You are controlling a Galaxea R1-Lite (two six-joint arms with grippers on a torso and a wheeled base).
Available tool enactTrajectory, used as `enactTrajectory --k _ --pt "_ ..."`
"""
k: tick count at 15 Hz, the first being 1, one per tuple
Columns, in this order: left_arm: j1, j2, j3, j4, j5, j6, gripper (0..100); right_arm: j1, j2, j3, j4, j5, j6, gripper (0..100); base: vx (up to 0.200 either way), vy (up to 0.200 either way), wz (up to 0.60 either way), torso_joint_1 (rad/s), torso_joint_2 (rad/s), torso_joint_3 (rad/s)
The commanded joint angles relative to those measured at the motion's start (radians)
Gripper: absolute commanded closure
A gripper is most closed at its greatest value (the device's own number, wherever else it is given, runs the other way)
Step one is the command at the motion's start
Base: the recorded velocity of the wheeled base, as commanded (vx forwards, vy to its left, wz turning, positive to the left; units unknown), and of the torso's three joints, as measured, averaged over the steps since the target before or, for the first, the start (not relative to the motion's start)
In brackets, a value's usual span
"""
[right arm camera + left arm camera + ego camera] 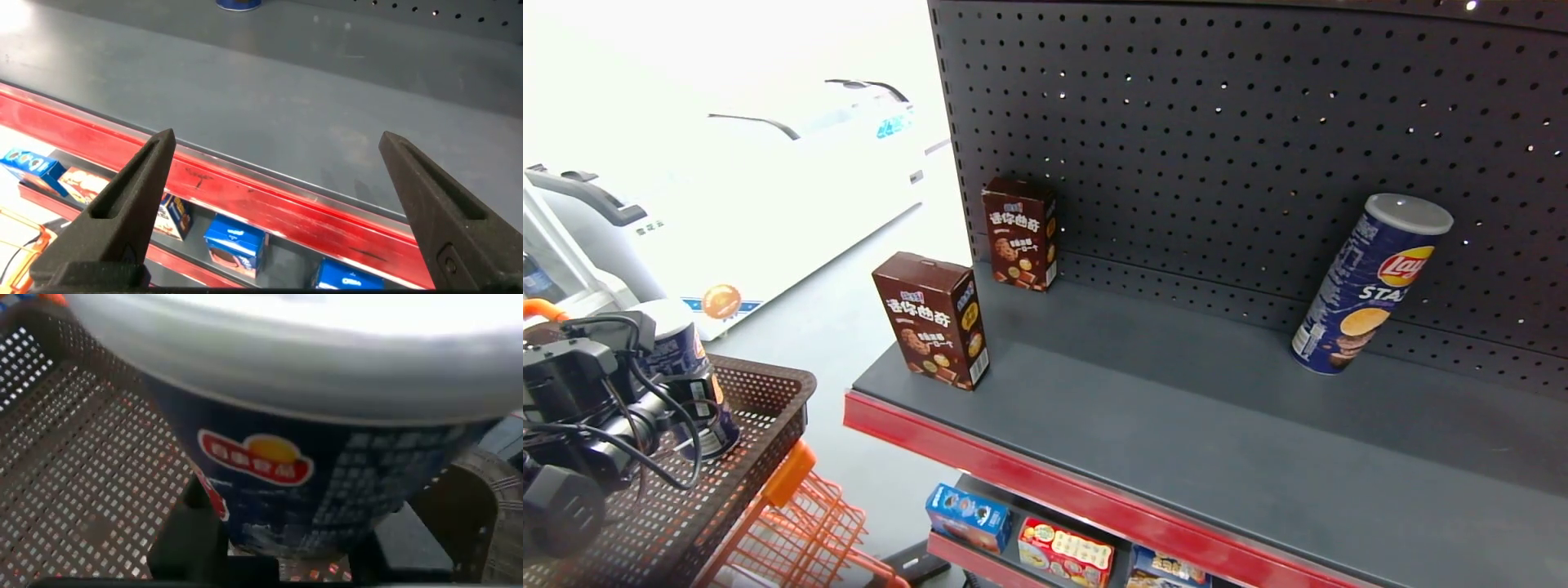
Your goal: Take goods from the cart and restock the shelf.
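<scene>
1. Over the orange wire cart, inside the brown perforated plastic basket, the left gripper is clasping the dark blue cylindrical chip canister with the grey lid. Its fingers are flanking the body below the lid and, by my reading, pressing on it.
2. Risk: the smooth round wall may be slipping or tilting in the pinch during a lift, and the base could be catching the basket rim.
3. Risk: on the grey metal shelf, a second blue canister is standing upright in front of the pegboard, so a nudge could be toppling it.
4. Pose: the left arm is sitting low beside the basket. The right gripper is hovering by the red shelf edge, jaws spread wide and holding nothing.
</scene>
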Motion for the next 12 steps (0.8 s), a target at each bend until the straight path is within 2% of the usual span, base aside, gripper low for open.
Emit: enactTrajectory --k 1,3,7,8,10,12 --pt "-0.036 -0.077 -0.011 0.002 -0.010 0.001 100 0.000 0.002 0.000 0.000 0.000 0.000 0 0.000 0.000 0.00 0.000 0.00 0.000" --pt "-0.079 -0.151 -0.012 0.029 -0.046 0.000 100 0.002 0.002 0.000 0.000 0.000 0.001 0 0.000 0.000 0.00 0.000 0.00 0.000" --pt "-0.147 -0.301 -0.021 0.118 -0.080 0.001 100 0.002 0.002 0.000 0.000 0.000 0.000 0 0.000 0.000 0.00 0.000 0.00 0.000" --pt "-0.160 -0.324 -0.020 0.137 -0.081 0.001 100 0.000 0.002 0.000 0.000 0.000 0.000 0 0.000 0.000 0.00 0.000 0.00 0.000" --pt "-0.217 -0.421 -0.011 0.235 -0.086 0.001 100 0.000 0.002 0.000 0.000 0.000 0.000 0 0.000 0.000 0.00 0.000 0.00 0.000" --pt "-0.259 -0.470 -0.008 0.270 -0.086 0.000 100 0.002 0.002 0.000 0.000 0.000 0.000 0 0.000 0.000 0.00 0.000 0.00 0.000"
